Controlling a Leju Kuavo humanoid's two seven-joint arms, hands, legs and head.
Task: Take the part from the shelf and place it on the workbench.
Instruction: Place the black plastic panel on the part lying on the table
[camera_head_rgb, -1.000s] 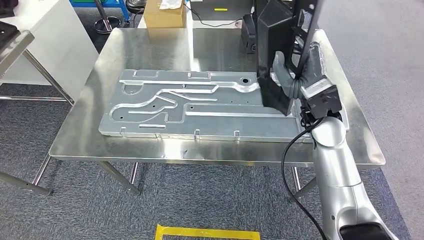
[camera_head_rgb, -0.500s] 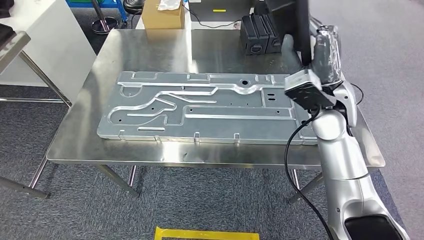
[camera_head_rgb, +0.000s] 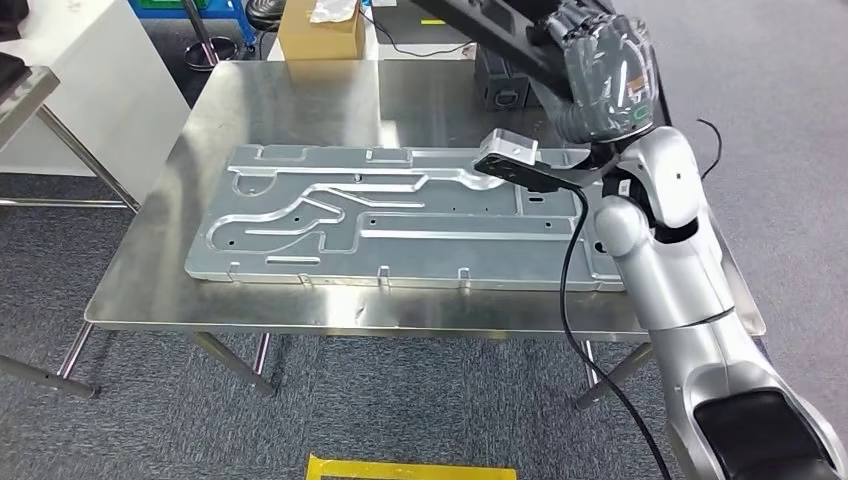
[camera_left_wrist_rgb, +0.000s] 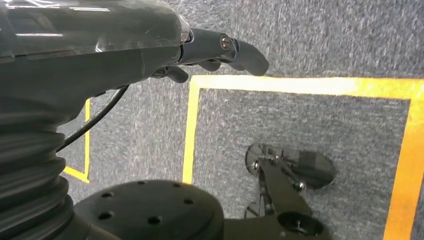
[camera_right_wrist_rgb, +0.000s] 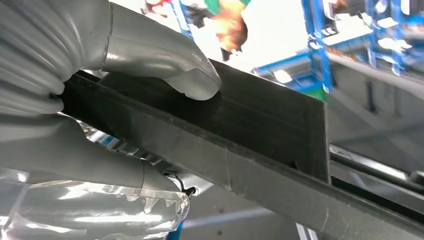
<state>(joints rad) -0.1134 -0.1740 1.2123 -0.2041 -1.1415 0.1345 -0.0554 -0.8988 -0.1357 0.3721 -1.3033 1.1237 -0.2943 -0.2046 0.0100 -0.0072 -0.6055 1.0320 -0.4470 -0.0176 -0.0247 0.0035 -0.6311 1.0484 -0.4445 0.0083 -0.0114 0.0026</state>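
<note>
My right hand (camera_head_rgb: 600, 75) is raised high over the back right of the steel workbench (camera_head_rgb: 290, 100). It grips a long black part (camera_head_rgb: 490, 35), which lies tilted and runs from the hand toward the back left, clear of the table. In the right wrist view the grey thumb (camera_right_wrist_rgb: 190, 77) presses on the flat face of the black part (camera_right_wrist_rgb: 260, 125), with the right hand (camera_right_wrist_rgb: 75, 145) wrapped under its edge. My left hand (camera_left_wrist_rgb: 150, 55) hangs over the carpet with its fingers (camera_left_wrist_rgb: 242, 52) apart, holding nothing.
A large machined aluminium plate (camera_head_rgb: 400, 215) covers most of the workbench. Black boxes (camera_head_rgb: 497, 88) stand at its back edge, a cardboard box (camera_head_rgb: 320, 30) farther back. A white cabinet (camera_head_rgb: 90, 90) stands to the left. Yellow tape (camera_left_wrist_rgb: 300, 85) marks the floor.
The right arm has swung the black part from standing upright over the plate's right end up to a high, flatter tilt at the back right. The picture has shifted slightly.
</note>
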